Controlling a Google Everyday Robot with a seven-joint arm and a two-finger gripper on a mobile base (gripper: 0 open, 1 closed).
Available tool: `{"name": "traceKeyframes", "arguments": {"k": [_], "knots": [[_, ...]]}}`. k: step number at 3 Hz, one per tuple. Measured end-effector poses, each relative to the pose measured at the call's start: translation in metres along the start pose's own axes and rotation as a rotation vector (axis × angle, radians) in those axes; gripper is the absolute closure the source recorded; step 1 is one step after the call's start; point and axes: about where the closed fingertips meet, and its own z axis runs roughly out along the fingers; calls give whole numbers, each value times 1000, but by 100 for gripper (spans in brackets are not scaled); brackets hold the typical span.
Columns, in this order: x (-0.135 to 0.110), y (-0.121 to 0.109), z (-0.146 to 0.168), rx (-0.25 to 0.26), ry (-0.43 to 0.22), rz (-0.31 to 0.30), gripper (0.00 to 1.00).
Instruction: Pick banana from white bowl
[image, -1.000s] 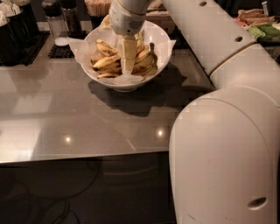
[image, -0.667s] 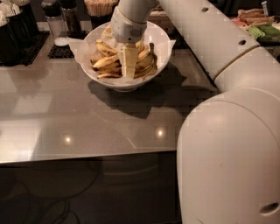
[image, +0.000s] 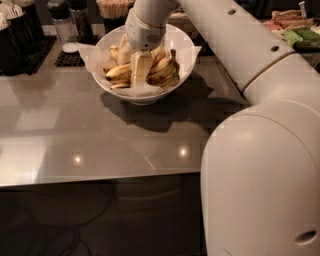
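Note:
The white bowl (image: 186, 60) stands at the back middle of the grey table (image: 75, 130), lined with crinkled white paper. Several yellow, brown-spotted banana peels (image: 119, 73) lie in it. My gripper (image: 140, 70) reaches down at a slant from above into the middle of the bowl, in among the peels and touching them. Its tip is buried between the peels. My white arm runs from the gripper up and to the right, hiding the bowl's back rim.
Dark containers (image: 17, 35) and clear shakers (image: 62, 25) on a black mat stand at the back left. A cup of wooden sticks (image: 115, 7) is behind the bowl. Snack packets (image: 295, 30) lie at the back right. My arm's bulk (image: 260, 185) fills the lower right.
The gripper has sunk a little lower and slightly left into the banana peels. The arm's large segment has shifted to the right in view. The bowl has not moved.

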Motion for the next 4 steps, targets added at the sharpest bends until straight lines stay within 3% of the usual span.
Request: {"name": "traceKeyframes", "arguments": {"k": [2,3,4], "knots": [[-1,-2,2,6,-1,0,88],[-11,-6,-14,34,53,-7,100],[-26,-6,-43,108,58,-31,100]]}}
